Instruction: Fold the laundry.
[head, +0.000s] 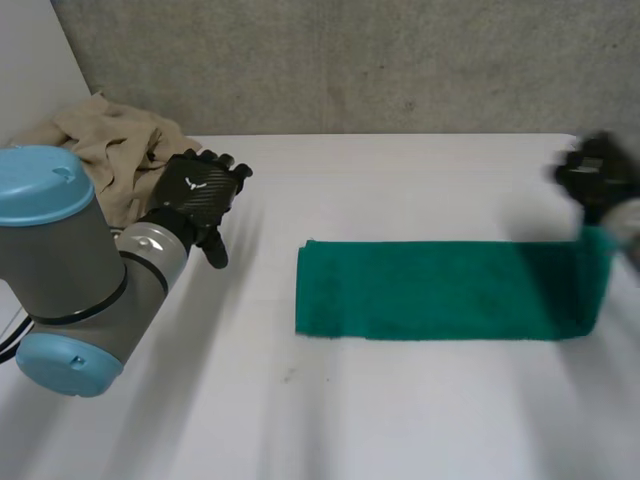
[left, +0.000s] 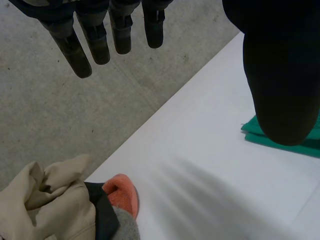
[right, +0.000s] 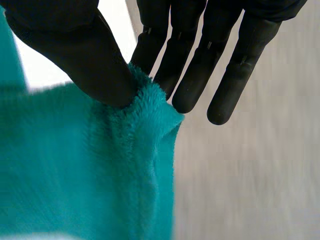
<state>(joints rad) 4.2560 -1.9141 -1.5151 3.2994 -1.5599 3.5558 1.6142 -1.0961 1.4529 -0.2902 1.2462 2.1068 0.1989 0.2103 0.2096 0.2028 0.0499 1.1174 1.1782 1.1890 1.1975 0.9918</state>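
One green towel (head: 440, 290) is lying folded lengthwise; right hand (head: 595, 175) is pinching its end, left hand (head: 200, 195) is hovering, fingers (left: 80, 50) relaxed; clothes pile (head: 110, 150) is waiting unfolded.

A plain white table (head: 420, 185) spreads wide in front. Directly behind its far edge stands a rough, speckled grey wall (head: 380, 60).

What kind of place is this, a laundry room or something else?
Likely a robot test bench rather than a home: a white table before a plain grey backdrop, a green towel lying on it, and a heap of clothes at its far corner.
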